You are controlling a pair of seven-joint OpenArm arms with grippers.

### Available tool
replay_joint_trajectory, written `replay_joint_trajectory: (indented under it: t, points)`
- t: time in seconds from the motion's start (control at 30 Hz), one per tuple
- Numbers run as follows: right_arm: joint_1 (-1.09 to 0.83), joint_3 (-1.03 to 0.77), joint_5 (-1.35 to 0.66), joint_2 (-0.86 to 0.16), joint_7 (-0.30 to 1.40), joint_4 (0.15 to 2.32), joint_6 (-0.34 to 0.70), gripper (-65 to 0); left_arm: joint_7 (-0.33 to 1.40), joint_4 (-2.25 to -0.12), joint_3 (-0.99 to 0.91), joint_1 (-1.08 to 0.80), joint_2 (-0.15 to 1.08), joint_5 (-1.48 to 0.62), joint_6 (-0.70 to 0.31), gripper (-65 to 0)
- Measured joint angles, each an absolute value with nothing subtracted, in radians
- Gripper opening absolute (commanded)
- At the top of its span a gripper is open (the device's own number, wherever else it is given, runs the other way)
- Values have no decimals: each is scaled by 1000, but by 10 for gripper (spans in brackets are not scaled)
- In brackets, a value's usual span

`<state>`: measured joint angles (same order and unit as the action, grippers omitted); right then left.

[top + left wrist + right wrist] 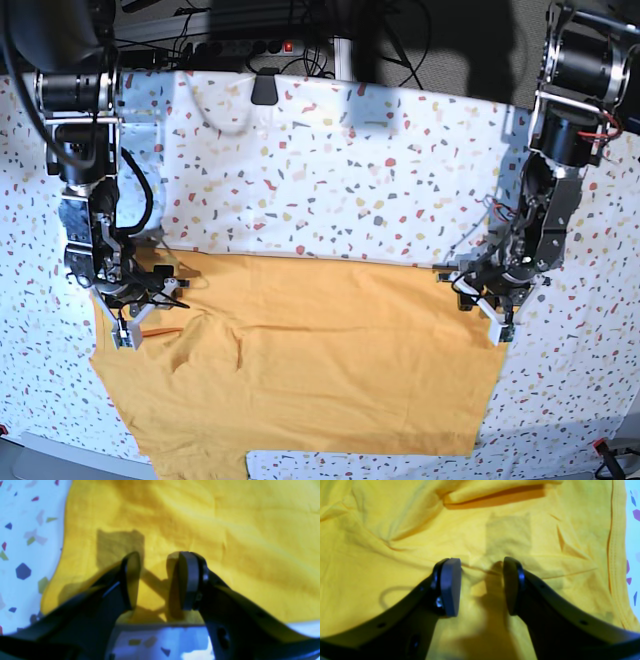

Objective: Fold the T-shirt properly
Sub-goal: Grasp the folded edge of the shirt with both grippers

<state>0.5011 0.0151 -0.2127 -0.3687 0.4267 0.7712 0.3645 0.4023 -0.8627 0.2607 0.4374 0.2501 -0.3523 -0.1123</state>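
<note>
The yellow-orange T-shirt (320, 360) lies spread flat on the speckled table (350, 180), its plain side up, with wrinkles near its left end. My left gripper (487, 315) hovers over the shirt's left edge, and in the left wrist view it (157, 557) stands open above the cloth (225, 530) with nothing between its fingers. My right gripper (150, 312) is over the shirt's upper right corner. In the right wrist view it (480, 562) is open above a creased patch (382, 555), next to a stitched hem (616, 542).
White terrazzo-patterned tabletop (22, 542) shows beyond the shirt's edges. Cables and a power strip (260, 45) run along the back, and a black clip (265, 90) sits at the table's back edge. The shirt's lower part reaches the front edge of the table.
</note>
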Motion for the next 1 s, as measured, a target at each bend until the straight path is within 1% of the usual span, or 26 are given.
replay_joint_trajectory:
  t: [0.17, 0.27, 0.33, 0.5, 0.63, 1.0]
  points:
    - [493, 14, -213, -368, 426, 771, 369, -368, 366, -869, 258, 404, 249, -342, -115, -406]
    - [465, 13, -216, -369, 411, 782, 370, -368, 350, -879, 256, 382, 250, -337, -112, -449]
    - [440, 13, -216, -371, 408, 813, 371, -368, 351, -905, 255, 361, 253, -338, -109, -461]
    - [350, 12, -219, -371, 414, 930, 371, -368, 424, -1003, 254, 313, 255, -334, -100, -461]
    - [300, 12, -223, -371, 423, 984, 371, -368, 450, -1019, 253, 307, 255, -334, -100, -461]
    - [232, 7, -232, -375, 400, 1005, 371, -368, 411, -1050, 249, 245, 288, -308, -112, -461]
